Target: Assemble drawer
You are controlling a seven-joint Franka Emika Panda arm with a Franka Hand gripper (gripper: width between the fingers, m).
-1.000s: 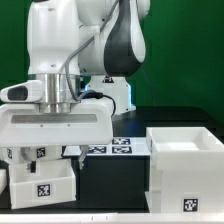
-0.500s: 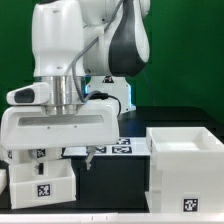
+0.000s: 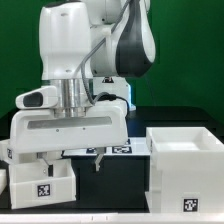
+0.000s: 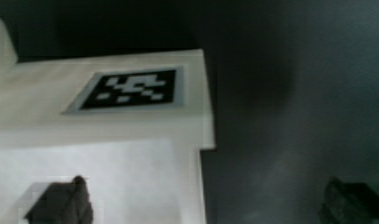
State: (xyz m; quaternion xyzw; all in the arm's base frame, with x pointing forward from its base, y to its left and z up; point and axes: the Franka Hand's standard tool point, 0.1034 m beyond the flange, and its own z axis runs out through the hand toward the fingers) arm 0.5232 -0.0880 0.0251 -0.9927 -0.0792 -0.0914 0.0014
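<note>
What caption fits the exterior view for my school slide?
Robot arm with its open tool over a small tagged drawer box, near the large white housing.

Clear lane of bare table [image 3: 112,192] between drawer box [image 3: 42,188] and housing [image 3: 186,168].

Backdrop: I see a plain green wall [image 3: 15,50] behind the table [image 3: 115,195].
Table: black top.
Marker board [image 3: 118,150]: flat on the table, near its rear.
</note>
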